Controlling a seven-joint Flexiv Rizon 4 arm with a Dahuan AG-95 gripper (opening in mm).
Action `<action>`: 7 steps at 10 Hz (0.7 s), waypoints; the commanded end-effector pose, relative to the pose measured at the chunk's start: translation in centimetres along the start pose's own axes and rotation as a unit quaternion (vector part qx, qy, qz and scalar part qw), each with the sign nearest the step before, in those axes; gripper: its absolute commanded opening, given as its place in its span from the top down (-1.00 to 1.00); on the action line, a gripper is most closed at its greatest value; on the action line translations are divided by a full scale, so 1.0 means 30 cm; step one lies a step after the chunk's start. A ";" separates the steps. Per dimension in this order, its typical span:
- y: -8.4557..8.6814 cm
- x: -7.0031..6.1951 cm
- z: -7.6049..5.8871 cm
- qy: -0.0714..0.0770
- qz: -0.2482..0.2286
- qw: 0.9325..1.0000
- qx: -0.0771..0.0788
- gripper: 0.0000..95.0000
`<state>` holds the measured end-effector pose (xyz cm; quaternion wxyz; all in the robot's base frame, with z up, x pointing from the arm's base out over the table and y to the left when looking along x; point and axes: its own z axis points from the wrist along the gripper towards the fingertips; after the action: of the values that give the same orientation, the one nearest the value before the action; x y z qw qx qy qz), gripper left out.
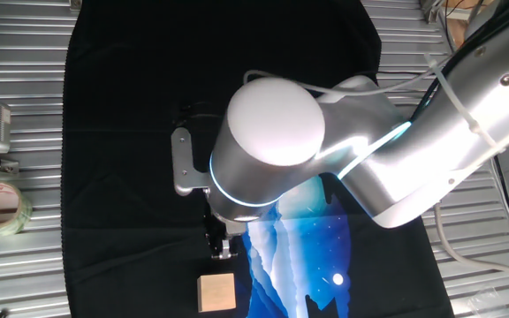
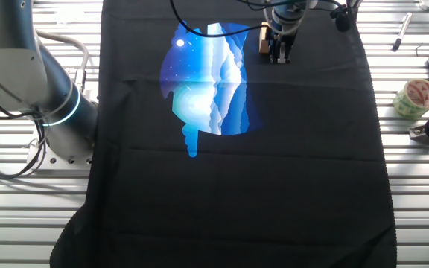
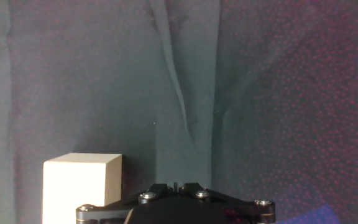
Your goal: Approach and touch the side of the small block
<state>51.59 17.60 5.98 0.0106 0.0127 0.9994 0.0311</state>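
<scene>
Small block resting on the black cloth over the bench, just beside the blue printed patch on that cloth. Fingers hanging close to the block on the side facing the arm's big rounded joint, a thin strip of dark cloth showing between tip and block there. Seen along the fingers, block offset to the left of the fingertip line, not straight ahead; nearest vertical face turned toward the fingers, top face level, no long axis to speak of on a cube. From the other fixed camera, block right beside the fingers, touching or a hair apart: cannot tell. Fingers drawn together by the look of the hand camera, nothing between them. Likely still short of contact; a small sideways slide toward the block probably enough. Risk, as a guess: shoving the light cube along the cloth instead of merely touching it.
</scene>
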 end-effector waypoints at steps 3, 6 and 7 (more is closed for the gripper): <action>0.018 0.000 0.007 -0.004 0.008 1.000 0.008 1.00; 0.038 0.002 0.015 -0.004 0.009 1.000 0.008 1.00; 0.051 0.003 0.020 -0.006 0.012 1.000 0.010 1.00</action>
<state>51.49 19.30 5.49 0.0142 0.0254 0.9994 0.0209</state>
